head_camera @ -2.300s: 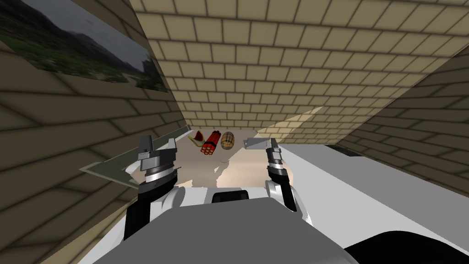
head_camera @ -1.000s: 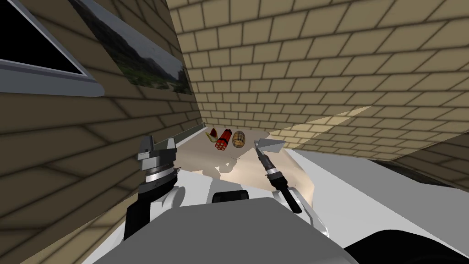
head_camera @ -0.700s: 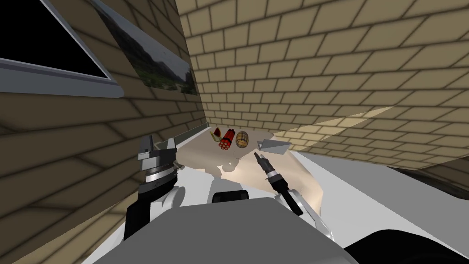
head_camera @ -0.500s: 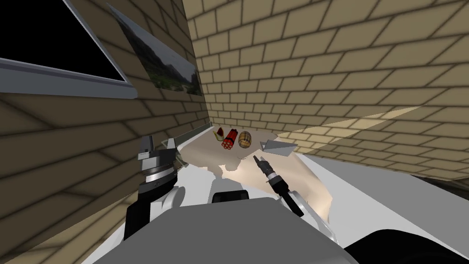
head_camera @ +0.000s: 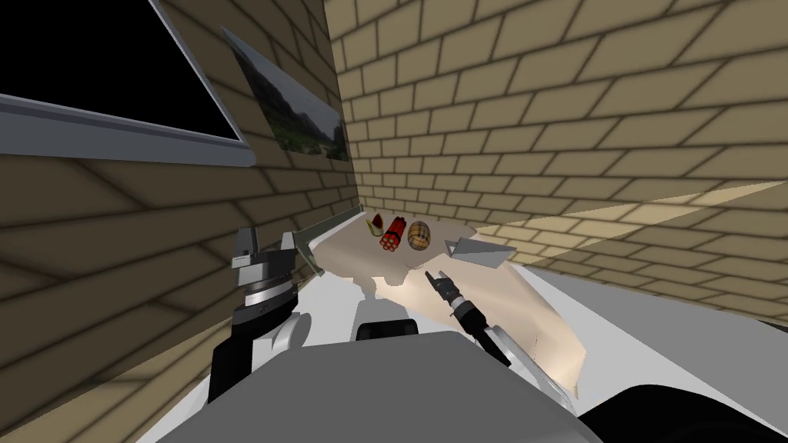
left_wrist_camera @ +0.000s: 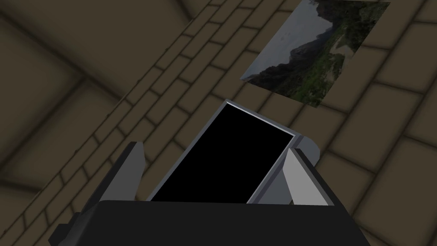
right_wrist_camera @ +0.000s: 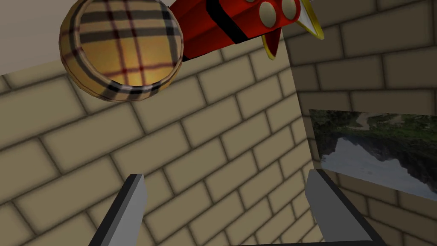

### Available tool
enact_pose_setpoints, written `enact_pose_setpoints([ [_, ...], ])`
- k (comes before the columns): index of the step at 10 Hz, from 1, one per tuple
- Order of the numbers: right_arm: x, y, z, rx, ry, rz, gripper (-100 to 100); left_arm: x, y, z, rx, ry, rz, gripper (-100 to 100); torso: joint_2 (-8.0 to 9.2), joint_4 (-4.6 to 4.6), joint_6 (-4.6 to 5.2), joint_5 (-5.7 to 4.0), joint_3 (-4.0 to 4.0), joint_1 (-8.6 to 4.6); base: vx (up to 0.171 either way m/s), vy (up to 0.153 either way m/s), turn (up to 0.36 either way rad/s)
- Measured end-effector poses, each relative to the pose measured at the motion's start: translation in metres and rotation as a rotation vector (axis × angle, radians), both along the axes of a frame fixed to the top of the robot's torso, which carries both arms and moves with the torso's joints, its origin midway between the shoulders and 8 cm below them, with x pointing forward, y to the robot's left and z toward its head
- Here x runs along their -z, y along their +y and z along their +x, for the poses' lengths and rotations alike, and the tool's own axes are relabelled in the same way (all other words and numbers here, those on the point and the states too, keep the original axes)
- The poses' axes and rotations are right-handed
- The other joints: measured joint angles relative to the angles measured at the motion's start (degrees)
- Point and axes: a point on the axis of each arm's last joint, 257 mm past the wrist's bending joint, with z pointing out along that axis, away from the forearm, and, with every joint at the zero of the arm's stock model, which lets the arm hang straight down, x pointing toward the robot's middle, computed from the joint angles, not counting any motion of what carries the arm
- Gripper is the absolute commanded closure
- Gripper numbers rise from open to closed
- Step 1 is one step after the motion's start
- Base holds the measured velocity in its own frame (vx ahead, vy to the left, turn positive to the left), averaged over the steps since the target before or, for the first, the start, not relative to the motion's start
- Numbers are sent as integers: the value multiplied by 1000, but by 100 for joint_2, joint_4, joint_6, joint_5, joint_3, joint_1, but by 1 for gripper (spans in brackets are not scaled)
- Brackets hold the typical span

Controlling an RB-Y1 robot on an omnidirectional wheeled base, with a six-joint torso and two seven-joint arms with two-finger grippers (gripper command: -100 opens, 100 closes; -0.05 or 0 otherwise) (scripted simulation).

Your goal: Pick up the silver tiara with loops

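The left tool (head_camera: 267, 240) stands raised beside the brick wall (head_camera: 154, 254), its fingers spread and empty. The right tool (head_camera: 434, 274) hangs low over the beige tabletop (head_camera: 492, 300), fingers likewise apart with nothing between them. Beyond it and to its right, a plain grey angular shape lies on the tabletop; the tiara, a thin, faint looped piece, lies just off the fingertips, clear of the tool. Left of the grey shape, in a row toward the corner, lie a plaid barrel (head_camera: 419, 234), a bundle of red sticks (head_camera: 392, 233) and a yellow-rimmed piece (head_camera: 375, 224).
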Motion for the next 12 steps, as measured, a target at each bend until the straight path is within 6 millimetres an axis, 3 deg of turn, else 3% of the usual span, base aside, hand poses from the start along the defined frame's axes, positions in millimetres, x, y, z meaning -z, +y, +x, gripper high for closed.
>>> enact_pose_setpoints([
  [6, 78, -26, -45, -70, 200, -314, -100, 0, 0, 0, 0, 0, 0, 0, -13, -3, 1, 2, -8, 8, 46, 84, 160],
  [12, 148, -78, -114, -190, 409, -636, -100, 0, 0, 0, 0, 0, 0, 0, -37, -8, 0, 2, -22, 9, 96, 68, 141],
])
